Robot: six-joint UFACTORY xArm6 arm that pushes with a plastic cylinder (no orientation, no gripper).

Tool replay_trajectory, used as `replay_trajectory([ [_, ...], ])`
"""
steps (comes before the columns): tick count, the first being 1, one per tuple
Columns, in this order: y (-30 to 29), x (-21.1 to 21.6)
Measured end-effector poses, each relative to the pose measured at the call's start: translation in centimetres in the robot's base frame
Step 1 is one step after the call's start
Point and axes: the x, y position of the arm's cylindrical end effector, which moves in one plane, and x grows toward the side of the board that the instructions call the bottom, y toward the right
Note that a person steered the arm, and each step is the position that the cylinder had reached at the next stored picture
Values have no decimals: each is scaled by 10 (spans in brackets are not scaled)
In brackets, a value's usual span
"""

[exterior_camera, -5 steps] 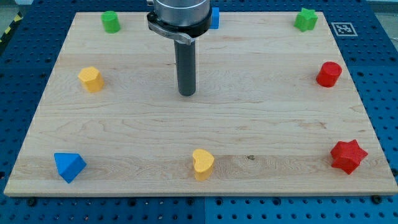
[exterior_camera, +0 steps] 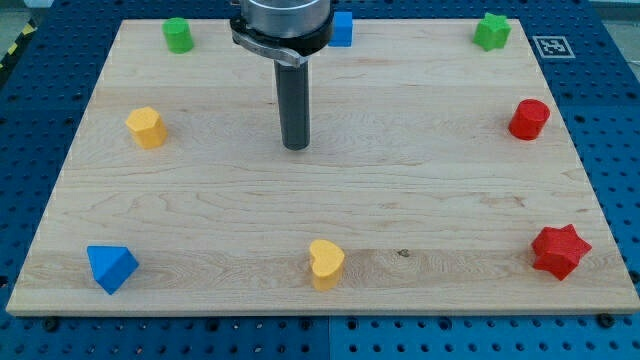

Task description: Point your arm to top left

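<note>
My tip rests on the wooden board a little left of and above its middle, touching no block. At the top left stands a green cylinder. A yellow hexagon block lies to the tip's left. A blue block sits at the top edge, partly hidden behind my arm.
A green star block is at the top right, a red cylinder at the right edge, a red star at the bottom right. A yellow heart lies at bottom centre and a blue triangle block at bottom left.
My tip has slid slightly to the left and up the view. No block has moved.
</note>
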Motion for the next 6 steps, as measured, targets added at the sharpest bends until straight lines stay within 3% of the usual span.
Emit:
replay_trajectory([
  [1,-24,-24],
  [3,-173,-76],
  [4,-247,-127],
  [5,-252,-135],
  [6,-252,-199],
])
